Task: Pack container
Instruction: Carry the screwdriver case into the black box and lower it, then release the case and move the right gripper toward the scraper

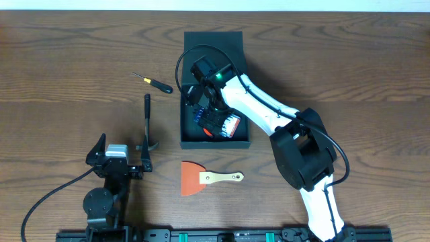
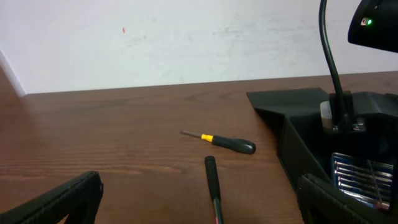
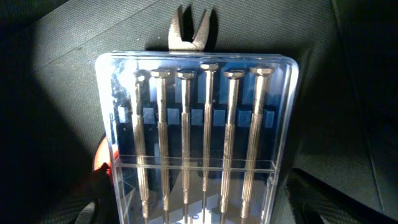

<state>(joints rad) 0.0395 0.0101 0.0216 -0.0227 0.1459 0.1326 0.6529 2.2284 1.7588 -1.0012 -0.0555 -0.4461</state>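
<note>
Your matte dark rectangular container sits at 12 o'clock on the wood-grain table. Right gripper is inside it, jaws spread astride a clear plastic case of steel screwdrivers. Left gripper, at 8 o'clock, is spread wide.

Overhead light: even and soft across the brown table; we find only faint, short shadows.
Overhead dark spot: the container is so dark that its inside loses detail.
Left wrist view: bright, pale wall, slightly hazy; the nearest shapes (bottom corners) are blurred.
Right wrist view: dim, deep shadow on the left, while the clear case catches bright glints; we see it sharply.
</note>
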